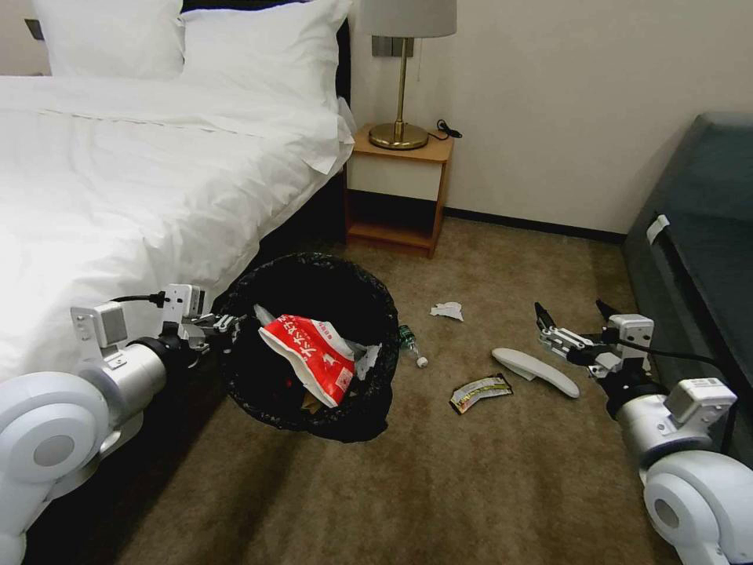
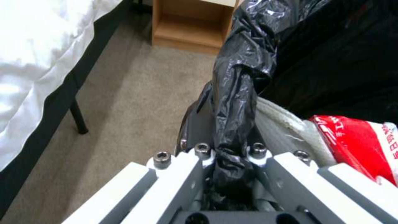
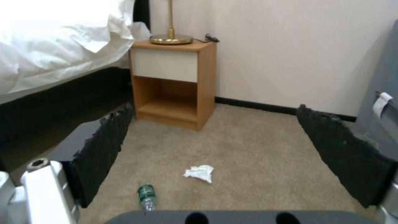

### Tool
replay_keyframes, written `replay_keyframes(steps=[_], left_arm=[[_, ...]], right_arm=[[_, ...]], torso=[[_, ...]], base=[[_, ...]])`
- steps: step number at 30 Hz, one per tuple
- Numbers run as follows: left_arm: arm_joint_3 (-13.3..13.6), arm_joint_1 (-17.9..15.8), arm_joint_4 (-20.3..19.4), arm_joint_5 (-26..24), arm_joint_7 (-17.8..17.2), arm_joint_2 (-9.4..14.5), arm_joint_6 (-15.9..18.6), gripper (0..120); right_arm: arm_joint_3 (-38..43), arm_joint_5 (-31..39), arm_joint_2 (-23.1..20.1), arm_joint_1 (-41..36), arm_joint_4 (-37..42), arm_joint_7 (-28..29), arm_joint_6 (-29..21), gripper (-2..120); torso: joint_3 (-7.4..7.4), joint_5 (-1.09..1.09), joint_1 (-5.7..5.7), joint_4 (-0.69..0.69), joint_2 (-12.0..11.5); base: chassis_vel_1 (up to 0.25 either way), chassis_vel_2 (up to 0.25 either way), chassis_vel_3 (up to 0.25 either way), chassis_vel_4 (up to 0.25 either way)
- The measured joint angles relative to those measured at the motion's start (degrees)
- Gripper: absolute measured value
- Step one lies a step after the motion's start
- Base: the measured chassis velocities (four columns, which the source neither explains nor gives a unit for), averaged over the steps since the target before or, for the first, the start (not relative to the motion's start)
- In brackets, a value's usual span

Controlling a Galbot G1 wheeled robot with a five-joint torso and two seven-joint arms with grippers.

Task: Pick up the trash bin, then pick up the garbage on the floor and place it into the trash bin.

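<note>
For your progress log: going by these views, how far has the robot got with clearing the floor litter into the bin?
Done: the left gripper holds the trash bin up by its rim, a red snack wrapper inside. In hand: the right gripper hangs open above the white slipper. Left on the carpet: the slipper, yellow-silver wrapper, green bottle and crumpled tissue.

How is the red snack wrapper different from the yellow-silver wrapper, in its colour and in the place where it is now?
The red snack wrapper is red and white; the yellow-silver wrapper is yellow, silver and dark. The red one lies inside the trash bin, which the left gripper holds by its rim; the yellow-silver one lies on the carpet, beside a white slipper. The red one looks larger. Both are flat, used packets.
</note>
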Motion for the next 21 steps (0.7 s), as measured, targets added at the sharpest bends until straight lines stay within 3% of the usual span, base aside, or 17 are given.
replay_keyframes(steps=[21], left_arm=[[-0.2,0.63,-1.34,0.27,0.29,-0.05,0.0,2]], right_arm=[[0.79,-0.02,1.11,-2.55,1.64,-0.05,0.03,100]], torso=[[0.01,0.0,0.02,0.0,-0.01]], base=[[-0.075,0.077,0.075,-0.079]])
